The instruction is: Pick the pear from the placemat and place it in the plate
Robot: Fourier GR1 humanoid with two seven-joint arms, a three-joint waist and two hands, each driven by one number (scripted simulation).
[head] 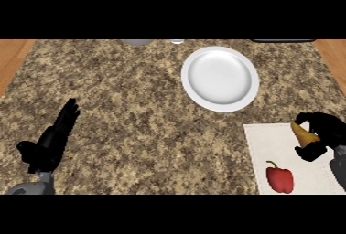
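Counter: a speckled brown granite countertop (135,91) fills the view, with bare wood showing past its left and right edges.
Left hand: the left hand (51,144) rests at the lower left, fingers straight and pointing up the counter, holding nothing.
Far edge: a grey rounded object (137,42) and a small pale one (177,41) sit at the counter's top edge, cut off so that neither can be identified.
Plate: a white plate (220,78) lies right of centre toward the far side, with nothing on it.
Placemat: a pale placemat (270,146) lies at the lower right, nearer the robot than the plate and apart from it.
Pepper: a red bell pepper (280,178) lies on the placemat's near part, untouched.
Pear: the yellow-brown pear (304,134) is at the placemat's far right, its narrow end pointing up-left.
Right hand: the right hand (324,137) curls round the pear, fingers above and thumb below; whether the pear has left the mat cannot be told.
Risk: the hold appears to catch the pear's wide end, so it could slide out during the carry up-left to the plate; releasing too early would leave it on the counter between mat and plate.
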